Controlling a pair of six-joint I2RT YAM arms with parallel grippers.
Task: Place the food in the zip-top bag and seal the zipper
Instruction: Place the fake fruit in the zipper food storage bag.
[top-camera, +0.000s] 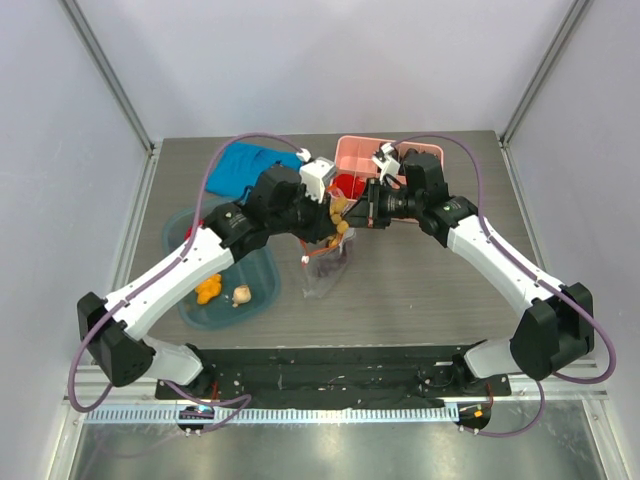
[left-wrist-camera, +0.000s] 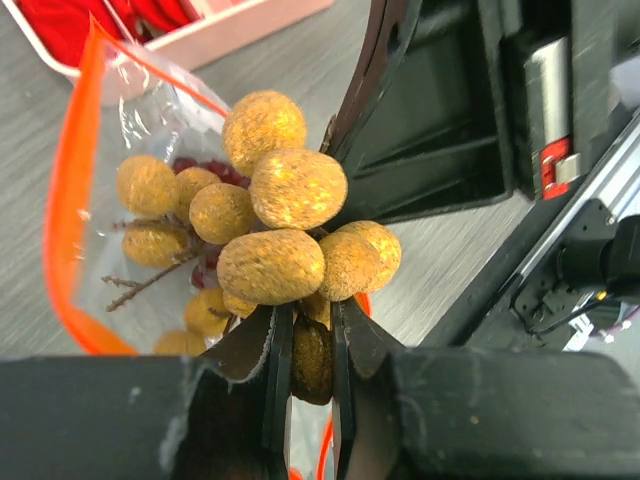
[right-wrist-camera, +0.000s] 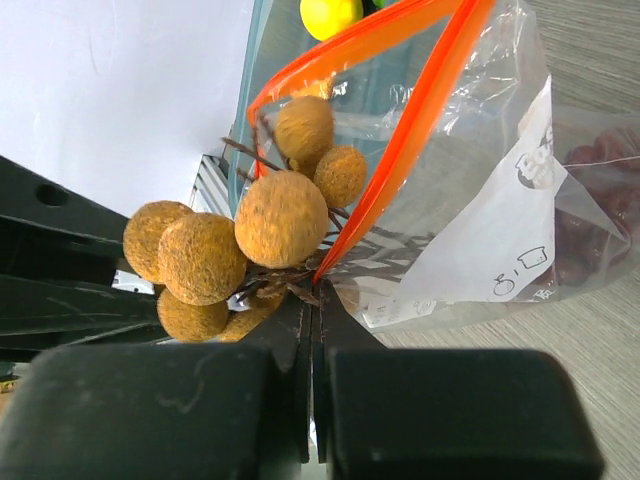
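My left gripper (left-wrist-camera: 310, 322) is shut on one ball of a bunch of tan-yellow round toy fruits (left-wrist-camera: 285, 220) and holds it at the open mouth of the clear zip-top bag (right-wrist-camera: 500, 200). Part of the bunch is inside the mouth. My right gripper (right-wrist-camera: 315, 292) is shut on the bag's red-orange zipper strip (right-wrist-camera: 400, 150) and holds the mouth up and open. The bunch also shows in the right wrist view (right-wrist-camera: 280, 215). Dark red pieces (right-wrist-camera: 600, 190) lie inside the bag. From above, the bag (top-camera: 325, 268) hangs between both grippers at table centre.
A teal tub (top-camera: 272, 275) at the left holds orange pieces (top-camera: 208, 290) and a beige garlic bulb (top-camera: 241, 295). A pink divided box (top-camera: 385, 160) with red items stands behind the grippers. A blue cloth (top-camera: 245, 165) lies at the back left.
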